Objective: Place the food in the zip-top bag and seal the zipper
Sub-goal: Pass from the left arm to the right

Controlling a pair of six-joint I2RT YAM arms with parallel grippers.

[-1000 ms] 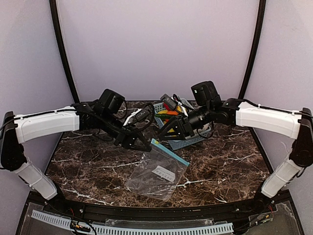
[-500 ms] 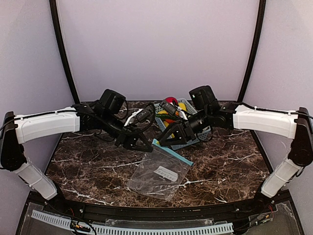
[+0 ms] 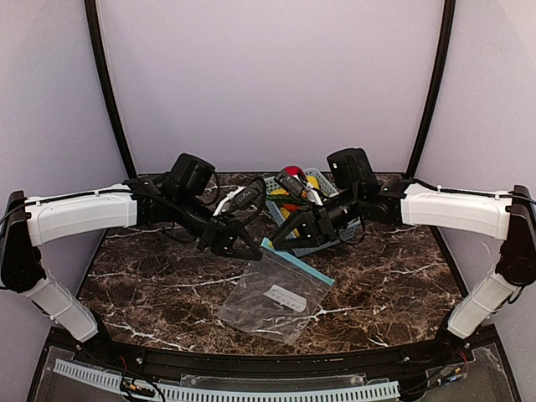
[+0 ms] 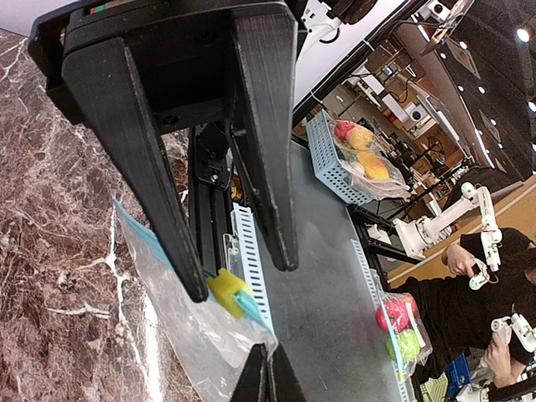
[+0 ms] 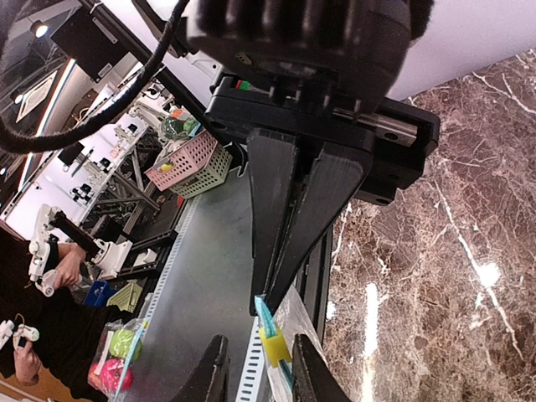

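the bag (image 3: 272, 295) lies flat on the marble table (image 3: 151, 285) in the near middle, its white label (image 3: 284, 297) facing up; the zipper (image 3: 298, 262) runs along its far edge, slanting from the far left corner down to the right; that far left corner sits just between the two grippers, which meet tip to tip above it; the left gripper (image 3: 247, 250) comes in from the left and the right gripper (image 3: 277, 244) from the right; in the left wrist view the right gripper (image 4: 239, 279) has its fingers (image 4: 172, 226) spread well apart, holding nothing, with the bag (image 4: 188, 339) below them, the zipper (image 4: 134, 228) passing by one fingertip and a yellow slider (image 4: 226, 290) lying between the tips; in the right wrist view the left gripper (image 5: 261, 303) has its fingers (image 5: 272, 209) drawn together to a point, pinching the end of the zipper (image 5: 265, 320), with the slider (image 5: 273, 347) just below the tips and the clear bag (image 5: 293, 322) hanging off beside it; the food (image 3: 311, 179) is not in the bag; it sits in the light-blue basket (image 3: 325, 181) at the far middle of the table, mostly hidden behind the right arm, with only a yellow piece showing next to a red fruit (image 3: 292, 172); the other pieces cannot be made out.
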